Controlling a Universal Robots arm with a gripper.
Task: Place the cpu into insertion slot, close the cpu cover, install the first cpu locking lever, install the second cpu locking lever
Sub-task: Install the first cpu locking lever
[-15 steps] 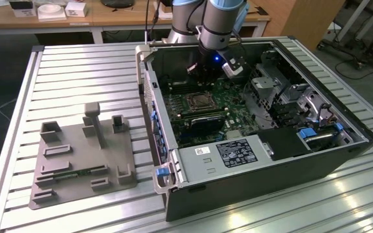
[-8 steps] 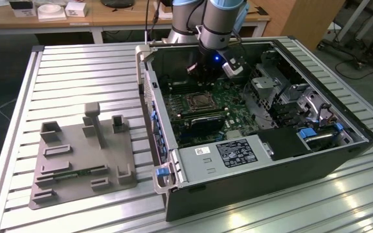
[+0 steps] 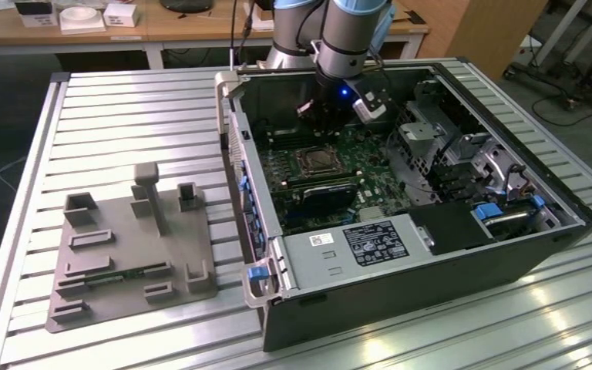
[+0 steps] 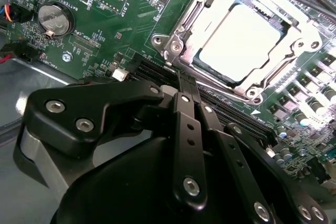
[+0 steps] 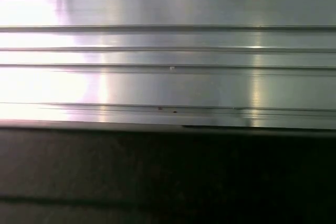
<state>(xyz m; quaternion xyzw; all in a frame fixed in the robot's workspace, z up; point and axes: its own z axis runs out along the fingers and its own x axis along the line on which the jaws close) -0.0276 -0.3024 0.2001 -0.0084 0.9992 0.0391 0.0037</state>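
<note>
- One slatted aluminium table (image 3: 121, 100) carries everything; its ribbed surface (image 5: 168, 51) also shows in the first wrist view.
- One open black computer case (image 3: 502, 262) lies on its side along the table edge on the exterior view's right.
- One grey fixture plate (image 3: 121, 266) with upright blocks sits near the opposite edge.
- One arm reaches down into the case.
- One green motherboard (image 4: 105, 35) covers the case floor, with one round coin battery (image 4: 54, 18).
- One gripper (image 4: 188, 90) hovers just beside the socket, its black fingers (image 4: 185, 129) pressed together, holding nothing.
- One cpu cover (image 4: 191, 14), a silvery frame, lies flat around the chip.
- One cpu (image 4: 239, 43), pale silvery square, sits in the socket near the motherboard's middle.
</note>
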